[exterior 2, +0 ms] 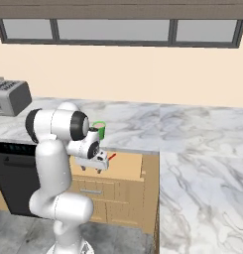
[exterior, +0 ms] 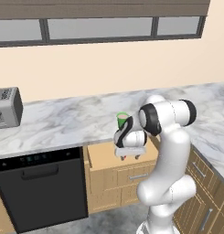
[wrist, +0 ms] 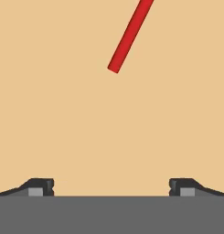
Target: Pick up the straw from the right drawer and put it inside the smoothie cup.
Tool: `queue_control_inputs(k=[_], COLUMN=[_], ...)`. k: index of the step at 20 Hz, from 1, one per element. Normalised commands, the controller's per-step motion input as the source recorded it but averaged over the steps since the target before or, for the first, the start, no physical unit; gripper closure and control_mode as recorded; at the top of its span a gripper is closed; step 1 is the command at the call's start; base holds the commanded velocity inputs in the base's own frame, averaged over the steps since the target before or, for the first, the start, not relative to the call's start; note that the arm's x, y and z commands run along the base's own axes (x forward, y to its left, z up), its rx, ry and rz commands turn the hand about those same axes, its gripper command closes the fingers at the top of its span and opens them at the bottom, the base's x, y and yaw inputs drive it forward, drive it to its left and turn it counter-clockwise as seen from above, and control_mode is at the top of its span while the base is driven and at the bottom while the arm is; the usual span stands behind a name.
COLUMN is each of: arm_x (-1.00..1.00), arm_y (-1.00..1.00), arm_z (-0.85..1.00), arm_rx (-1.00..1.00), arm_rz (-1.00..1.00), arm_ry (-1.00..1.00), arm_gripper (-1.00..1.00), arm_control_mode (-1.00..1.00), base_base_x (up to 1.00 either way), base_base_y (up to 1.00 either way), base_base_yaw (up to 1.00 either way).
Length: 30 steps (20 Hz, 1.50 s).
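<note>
**Operator:** Straw (wrist: 128,38) is lying flat on the plain tan bottom of the right drawer (exterior 2: 127,167), which is pulled out under the marble tabletop (exterior: 72,121). In my hand view only its near end shows, running off slantwise toward the far edge. I've got the gripper (wrist: 111,186) hanging over the drawer with its jaws spread wide and nothing between them.

**Second:** So you're off to one side of it?

**Operator:** Yes, the straw sits ahead of the fingertips (wrist: 40,186), not between them. I judge I should push the hand forward until the stick crosses the gap, and roll the wrist so the jaws close across its width, not along it. Then drop straight down.

**Second:** How will it handle?

**Operator:** It's a thin, smooth, round red stick, so I'd guess it rolls if one finger nudges it first. Best to catch it mid-length, so it stays level for the lift.

**Second:** And the target?

**Operator:** The smoothie cup (exterior 2: 99,129), a small glossy green tumbler, stands on the tabletop just behind the drawer. Beyond that, a boxy grey toaster (exterior: 7,108) far left and a black dishwasher (exterior: 42,187) left of the drawer.
</note>
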Motion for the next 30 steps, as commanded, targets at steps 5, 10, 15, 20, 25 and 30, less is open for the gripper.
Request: queue_control_inputs(k=[5,10,15,20,25,30], arm_x=[0.14,-0.07,-0.84,-1.00,-1.00,-0.58], arm_y=[0.00,0.00,0.00,0.00,0.00,0.00], arm_z=[-0.41,-0.31,-0.08,0.00,0.00,0.35], arm_rx=[0.00,-0.01,0.00,-0.01,0.00,0.01], arm_rz=[0.00,0.00,0.01,0.05,0.05,0.02], arm_ry=[0.03,0.12,0.03,0.00,-0.03,-0.08], arm_gripper=[-1.00,-1.00,-1.00,-1.00,-1.00,-1.00], arm_control_mode=[-1.00,-1.00,-1.00,-1.00,-1.00,-1.00], base_base_x=[0.00,0.00,0.00,0.00,0.00,0.00], base_base_y=[0.00,0.00,0.00,0.00,0.00,0.00], base_base_yaw=[0.00,0.00,0.00,0.00,0.00,0.00])
